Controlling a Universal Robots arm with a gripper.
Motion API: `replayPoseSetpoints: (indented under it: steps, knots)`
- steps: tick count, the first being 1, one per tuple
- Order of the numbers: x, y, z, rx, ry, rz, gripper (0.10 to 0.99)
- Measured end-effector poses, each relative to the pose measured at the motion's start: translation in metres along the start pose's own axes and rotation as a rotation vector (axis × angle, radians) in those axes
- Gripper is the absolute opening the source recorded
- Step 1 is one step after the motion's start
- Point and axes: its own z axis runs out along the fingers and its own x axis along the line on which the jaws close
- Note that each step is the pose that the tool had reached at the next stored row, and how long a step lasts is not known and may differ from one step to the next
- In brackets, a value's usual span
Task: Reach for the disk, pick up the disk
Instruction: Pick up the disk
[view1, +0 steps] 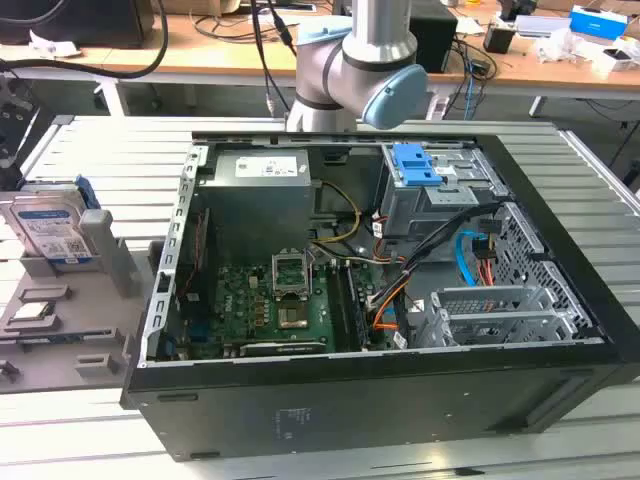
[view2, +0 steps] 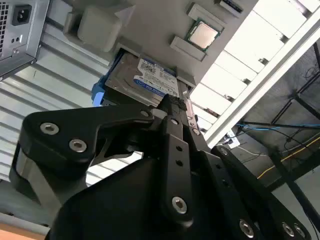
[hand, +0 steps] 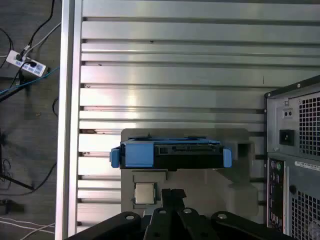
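- Exterior view: the disk (view1: 50, 230) stands on edge in a grey holder (view1: 112, 272) at the exterior view's left. It is apart from the open computer case (view1: 400, 400) on the slatted table (view1: 300, 135).
- In the first wrist view the gripper (hand: 172, 194) hangs over the holder, short of the disk (hand: 172, 152), whose blue-framed edge faces it.
- Left of the gripper's tips in that view lies a small square chip (hand: 144, 193), seated in its own pocket of the holder.
- The second wrist view has the gripper (view2: 175, 102) near the disk's labelled face (view2: 145, 77) but not touching it.
- The jaws look drawn together, with nothing held between them.
- Judgement: they would need to spread wider than the disk is thick, then straddle its two flat faces squarely.
- The risk, I'd say, is clipping the holder's wall or the chip, so a centred, straight approach suits best.
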Motion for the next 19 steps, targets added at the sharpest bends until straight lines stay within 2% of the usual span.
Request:
replayPoseSetpoints:
  steps: [5,11,19]
  knots:
    - [0.0000,0.0000,0.0001,0.000,0.0029,-0.078,0.106]
    - [0.0000,0.0000,0.0000,0.000,0.0075,-0.197,0.106]
    - [0.0000,0.0000,0.0000,0.000,0.0119,-0.314,0.106]
